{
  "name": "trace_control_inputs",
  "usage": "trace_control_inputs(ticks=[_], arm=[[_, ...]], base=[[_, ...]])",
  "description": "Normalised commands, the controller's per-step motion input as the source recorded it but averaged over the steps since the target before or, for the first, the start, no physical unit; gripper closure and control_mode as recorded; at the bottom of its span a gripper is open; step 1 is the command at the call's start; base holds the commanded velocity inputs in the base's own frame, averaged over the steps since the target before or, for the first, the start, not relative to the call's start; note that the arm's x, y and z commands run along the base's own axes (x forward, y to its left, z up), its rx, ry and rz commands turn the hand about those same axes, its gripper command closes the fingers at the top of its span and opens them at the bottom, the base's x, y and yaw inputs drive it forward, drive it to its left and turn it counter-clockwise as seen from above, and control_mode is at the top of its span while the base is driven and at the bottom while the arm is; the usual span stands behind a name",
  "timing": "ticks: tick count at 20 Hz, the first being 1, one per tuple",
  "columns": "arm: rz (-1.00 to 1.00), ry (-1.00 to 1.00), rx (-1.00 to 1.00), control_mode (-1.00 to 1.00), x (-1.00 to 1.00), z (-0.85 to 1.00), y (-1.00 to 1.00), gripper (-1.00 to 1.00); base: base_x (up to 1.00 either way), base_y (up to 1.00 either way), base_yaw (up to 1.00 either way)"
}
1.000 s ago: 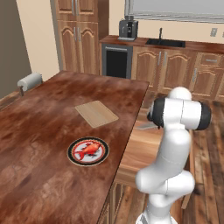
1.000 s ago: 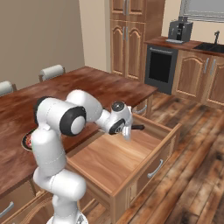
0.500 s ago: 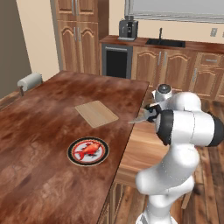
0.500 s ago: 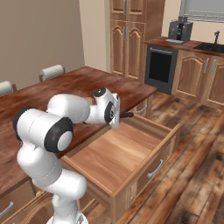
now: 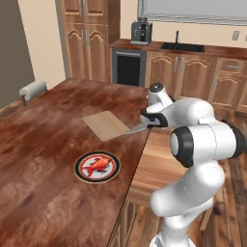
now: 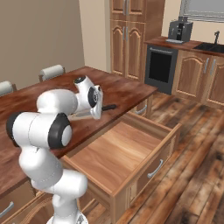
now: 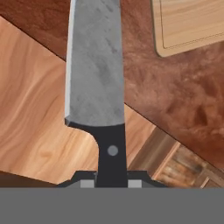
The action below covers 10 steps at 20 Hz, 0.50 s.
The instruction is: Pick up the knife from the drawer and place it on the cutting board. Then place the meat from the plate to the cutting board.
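Dark reddish table (image 5: 43,159): knife (image 5: 136,127) is clamped by gripper (image 5: 146,120) at the table's edge, beside cutting board (image 5: 105,125); drawer (image 6: 127,157) emptied. Outstanding: knife placement; meat (image 5: 99,165), still on plate (image 5: 79,170).

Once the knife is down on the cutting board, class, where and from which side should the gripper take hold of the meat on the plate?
Grip the meat across its narrow middle, coming straight down from above. It is a small, low, irregular lump lying flat in the plate centre, so a side approach would likely meet the rim. The gripper is shut on the knife now.
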Motion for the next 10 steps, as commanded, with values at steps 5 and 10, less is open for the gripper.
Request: trace_control_inputs(ticks=[5, 10], arm=[[0.03, 0.11, 0.0, -1.0, 0.36, -0.08, 0.42, 1.0], [0.06, 0.04, 0.0, -1.0, 0.18, -0.19, 0.21, 1.0]], base=[[0.0, 0.0, 0.0], [0.0, 0.0, 0.0]])
